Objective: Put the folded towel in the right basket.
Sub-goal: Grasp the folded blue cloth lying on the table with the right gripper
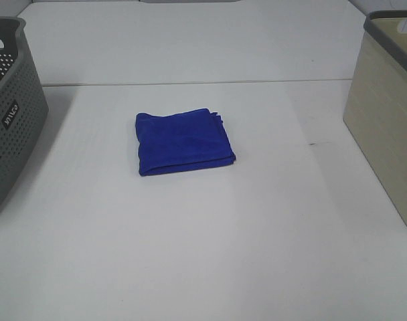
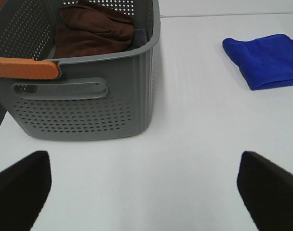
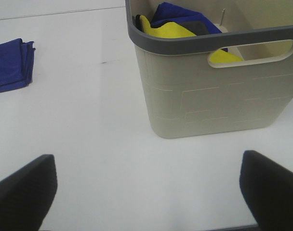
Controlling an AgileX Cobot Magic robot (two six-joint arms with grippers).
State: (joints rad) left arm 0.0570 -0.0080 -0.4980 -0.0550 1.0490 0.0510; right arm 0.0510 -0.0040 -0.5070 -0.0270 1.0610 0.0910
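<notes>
A folded blue towel [image 1: 183, 141] lies flat in the middle of the white table; it also shows in the left wrist view [image 2: 267, 60] and the right wrist view [image 3: 10, 65]. The right basket [image 1: 389, 114] is beige with a grey rim [image 3: 209, 38] and holds yellow and blue cloths. My left gripper [image 2: 144, 192] is open and empty, near the grey basket. My right gripper [image 3: 146, 192] is open and empty, in front of the beige basket. Neither gripper shows in the high view.
A grey perforated basket [image 1: 9, 107] stands at the left edge, holding a brown cloth [image 2: 93, 29] and with an orange handle [image 2: 23, 67]. A seam [image 1: 190, 83] runs across the table behind the towel.
</notes>
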